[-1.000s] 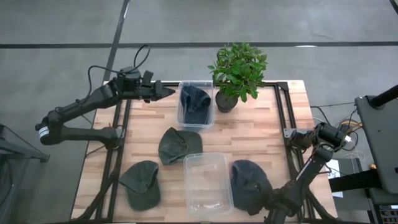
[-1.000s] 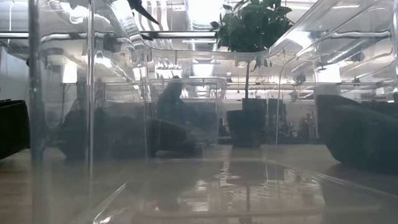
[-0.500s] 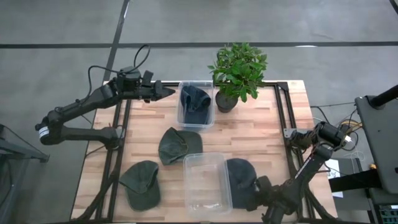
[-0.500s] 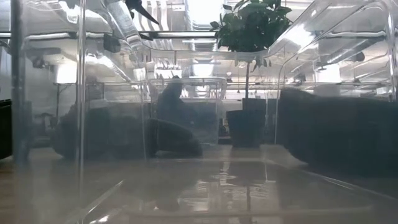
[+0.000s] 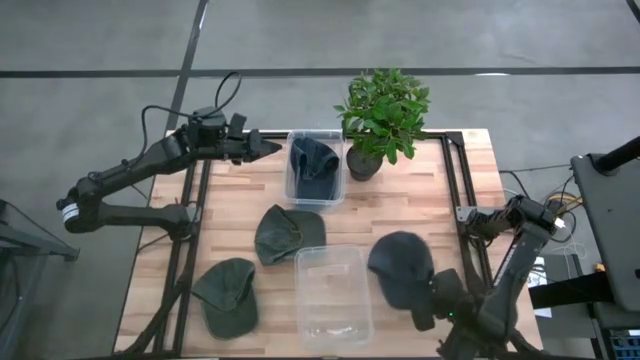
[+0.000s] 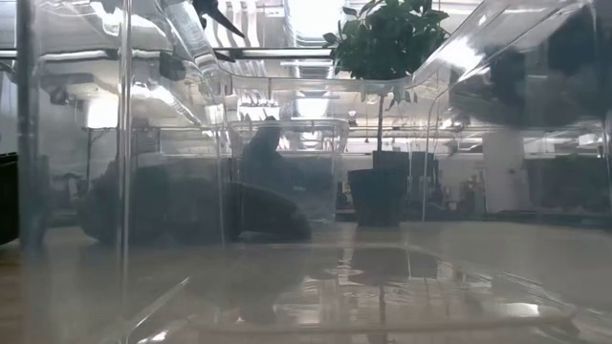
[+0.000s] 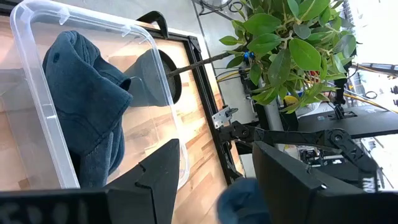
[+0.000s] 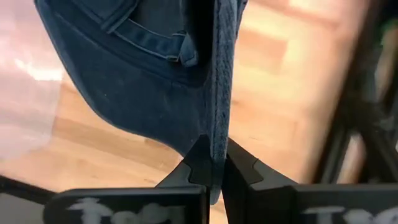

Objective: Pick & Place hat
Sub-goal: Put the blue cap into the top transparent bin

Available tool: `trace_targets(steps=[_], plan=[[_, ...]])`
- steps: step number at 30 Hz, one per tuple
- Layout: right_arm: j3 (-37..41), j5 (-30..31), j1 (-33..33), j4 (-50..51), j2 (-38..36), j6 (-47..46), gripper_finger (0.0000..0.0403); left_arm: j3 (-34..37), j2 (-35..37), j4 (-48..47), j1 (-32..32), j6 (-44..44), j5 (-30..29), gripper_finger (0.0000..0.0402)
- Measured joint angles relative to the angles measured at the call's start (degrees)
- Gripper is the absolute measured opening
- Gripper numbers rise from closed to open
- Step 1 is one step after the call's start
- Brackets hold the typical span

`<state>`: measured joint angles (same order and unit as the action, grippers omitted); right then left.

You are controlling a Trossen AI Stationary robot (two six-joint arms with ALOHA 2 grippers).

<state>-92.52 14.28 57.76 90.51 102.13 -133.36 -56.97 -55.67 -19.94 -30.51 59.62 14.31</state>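
- Right gripper (image 8: 211, 167) pinching brim edge of dark blue denim hat (image 5: 402, 268), lifted beside clear plastic bin (image 5: 333, 293)
- Left gripper (image 5: 268, 148) spread, hovering by far bin (image 5: 315, 167), blue hat inside

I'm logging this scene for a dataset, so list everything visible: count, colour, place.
dark blue hat: one, dark blue, near right part of the table, pinched at its edge by the right gripper.
green hats: two, olive green, one mid-table, the other at the near left.
hat in bin: one, dark blue, inside the far clear bin.
clear bins: two, transparent, one at the far edge, one empty at the near edge.
potted plant: one, green leaves, dark pot, far edge beside the far bin.
table: one, light wood.
left gripper: dark, open, raised beside the far bin.
right gripper: dark, shut on the hat's edge.
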Motion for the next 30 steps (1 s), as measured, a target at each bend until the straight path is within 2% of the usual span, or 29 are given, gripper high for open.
trace_targets(steps=[3, 8, 12, 15, 18, 21, 26, 30], plan=[[-1.2, 3.3, -0.2, -0.9, -1.3, 0.6, 0.001, 0.0, 0.1, 0.6, 0.0, -0.4, 0.0, 0.0195], [-3.0, 4.0, -0.6, -0.5, -2.0, -0.1, 0.0009, 0.0, 0.2, 2.5, 0.0, -0.7, 0.0, 0.0195], [-6.3, 8.1, -0.5, -0.5, -1.9, 0.8, 0.0009, 0.0, 0.4, 2.4, 0.0, -0.8, 0.9, 0.0195], [-7.9, 8.8, -0.8, -0.5, -1.9, 1.4, 0.0009, 0.0, 0.4, 2.4, 0.0, -0.8, 1.1, 0.0195], [-9.2, 12.5, -0.8, -0.5, -1.9, 1.8, 0.0009, 0.0, 0.4, 2.4, 0.0, -0.8, 1.1, 0.0195], [-11.0, 17.8, -1.2, -0.5, -1.9, 2.4, 0.0009, 0.0, 0.4, 2.4, 0.0, -0.6, 1.5, 0.0195], [-15.5, 33.6, -4.1, -0.5, -1.9, 7.3, 0.0009, 0.0, 0.4, 3.2, 0.0, -0.4, 4.5, 0.0195], [-19.2, 44.6, -9.2, -0.5, -1.9, 14.2, 0.001, 0.0, 0.7, 7.6, 0.0, -3.3, 6.4, 0.0195]])
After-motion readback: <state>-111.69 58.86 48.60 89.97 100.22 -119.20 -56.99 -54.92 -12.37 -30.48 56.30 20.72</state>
